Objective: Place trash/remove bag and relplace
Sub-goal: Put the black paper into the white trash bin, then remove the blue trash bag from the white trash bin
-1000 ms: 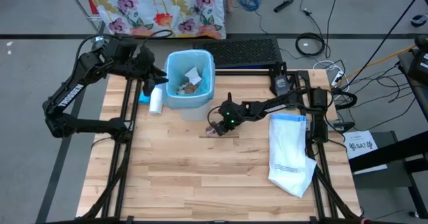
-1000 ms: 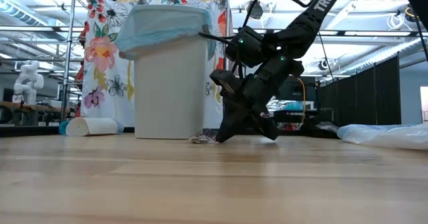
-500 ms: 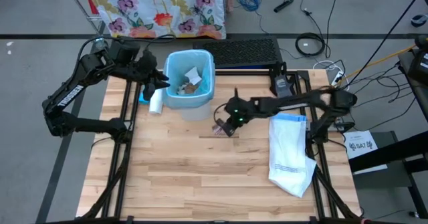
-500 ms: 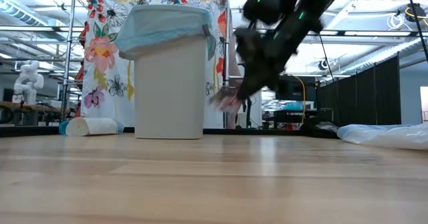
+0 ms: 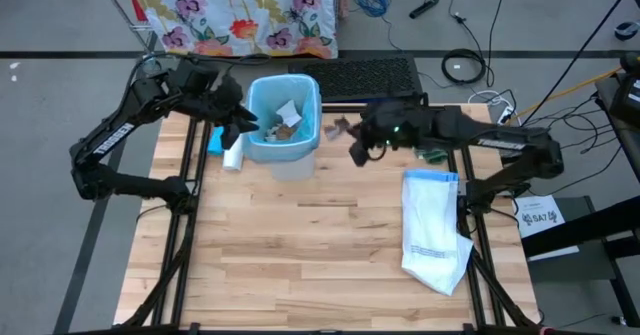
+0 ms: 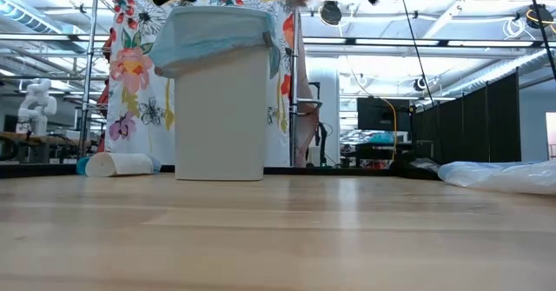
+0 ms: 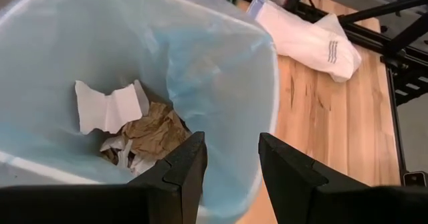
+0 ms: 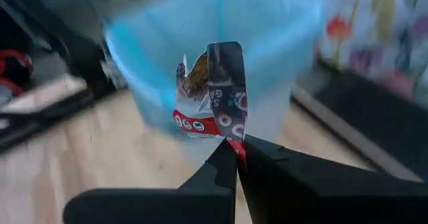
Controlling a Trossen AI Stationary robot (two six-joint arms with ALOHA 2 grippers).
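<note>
We hold with the right end effector (image 8: 235, 150) clenched on the corner of a light, soft wrapper scrap (image 8: 208, 93), the blue-lined bin (image 8: 214, 50) just ahead of it.

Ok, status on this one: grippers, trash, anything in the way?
Right gripper shut on a wrapper scrap, raised beside the bin. Left gripper open at the blue liner's rim. Nothing seen blocking the drop.
</note>
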